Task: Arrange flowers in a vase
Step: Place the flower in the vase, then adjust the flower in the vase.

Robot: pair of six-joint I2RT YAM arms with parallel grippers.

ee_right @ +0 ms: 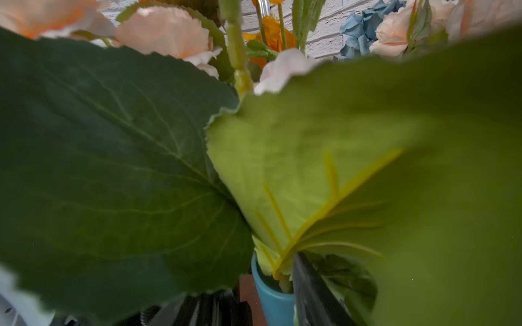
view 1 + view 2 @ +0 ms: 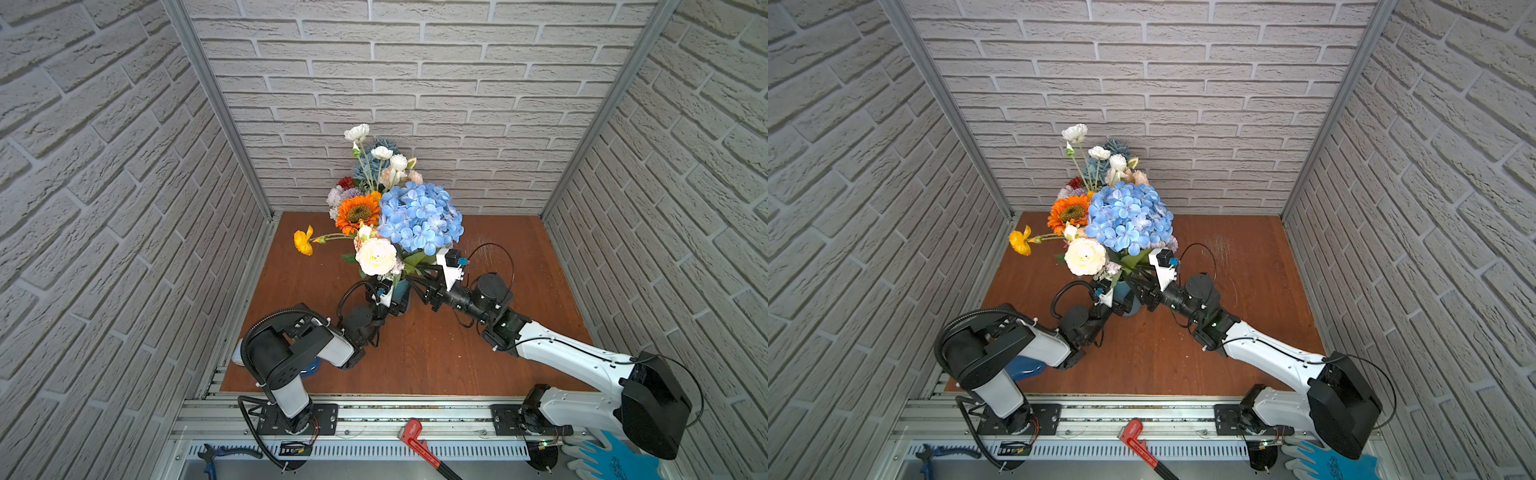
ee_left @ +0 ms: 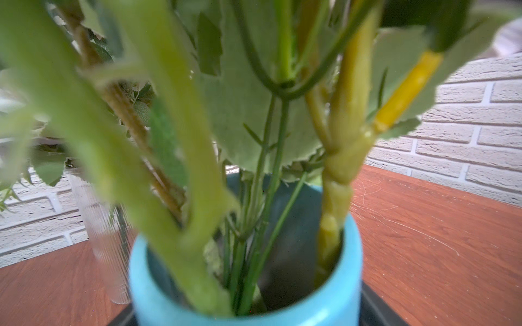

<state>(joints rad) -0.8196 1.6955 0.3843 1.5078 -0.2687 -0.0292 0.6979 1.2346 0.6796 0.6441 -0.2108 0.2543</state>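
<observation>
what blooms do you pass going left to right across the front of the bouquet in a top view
yellow-orange bloom → orange sunflower → blue hydrangea; the cream rose overlaps the sunflower sideways, so it is left out

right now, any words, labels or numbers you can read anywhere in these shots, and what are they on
Nothing can be read clearly.
Red wrench: lettering on the handle, too small and blurred to read.
Blue glove: dark print, too blurred to read.
Blue vase and flowers: no writing shows.
</observation>
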